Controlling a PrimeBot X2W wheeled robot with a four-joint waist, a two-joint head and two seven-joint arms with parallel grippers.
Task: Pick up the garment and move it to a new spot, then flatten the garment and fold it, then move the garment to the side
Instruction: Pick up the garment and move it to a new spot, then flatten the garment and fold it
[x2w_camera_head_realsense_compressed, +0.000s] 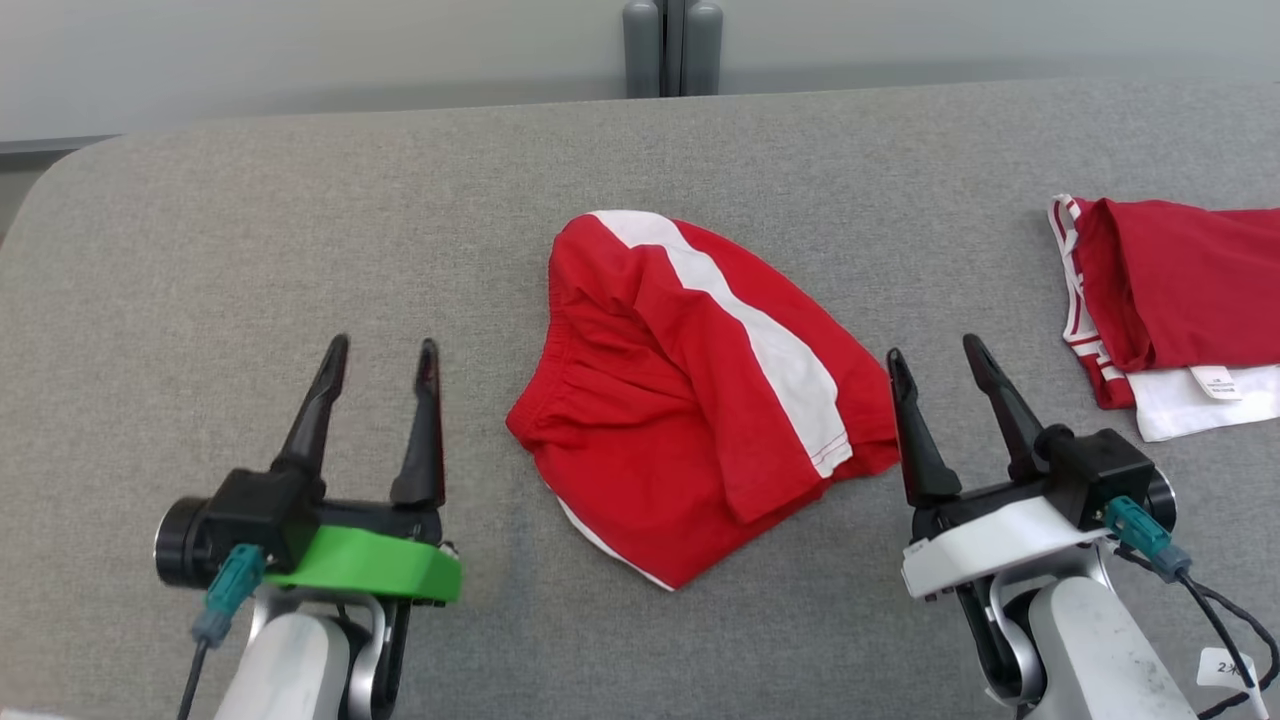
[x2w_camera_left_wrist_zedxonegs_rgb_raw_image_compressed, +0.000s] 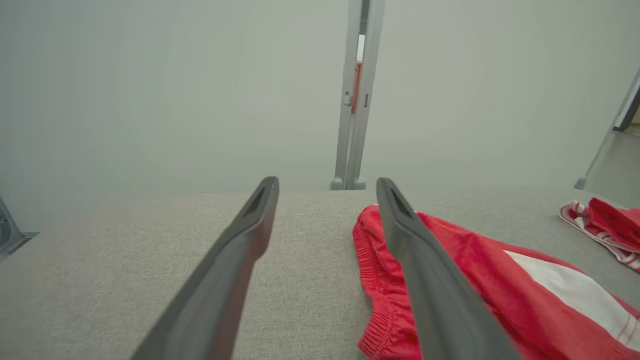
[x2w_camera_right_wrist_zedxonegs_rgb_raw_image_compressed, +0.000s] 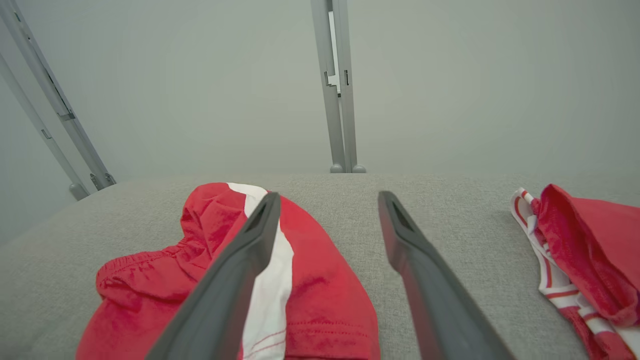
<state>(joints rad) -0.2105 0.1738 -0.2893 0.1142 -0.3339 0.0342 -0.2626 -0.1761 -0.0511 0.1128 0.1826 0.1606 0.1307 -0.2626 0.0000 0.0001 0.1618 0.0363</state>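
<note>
Crumpled red fabric shorts with a white side stripe (x2w_camera_head_realsense_compressed: 690, 400) lie mid-table, btwn the two grippers
Green-collared left gripper (x2w_camera_head_realsense_compressed: 385, 347): jaws spread wide, empty, just left of the shorts' elastic waistband, not touching. White-collared right gripper (x2w_camera_head_realsense_compressed: 932, 349): jaws apart too, holding nothing, hard by the shorts' right hem, contact unclear. Grey woven table top (x2w_camera_head_realsense_compressed: 300, 220); second red-and-white folded garment (x2w_camera_head_realsense_compressed: 1170, 300) lies apart, far right

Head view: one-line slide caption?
Both open, left gripper and right gripper flank crumpled red white-striped shorts on grey fabric tabletop.
</note>
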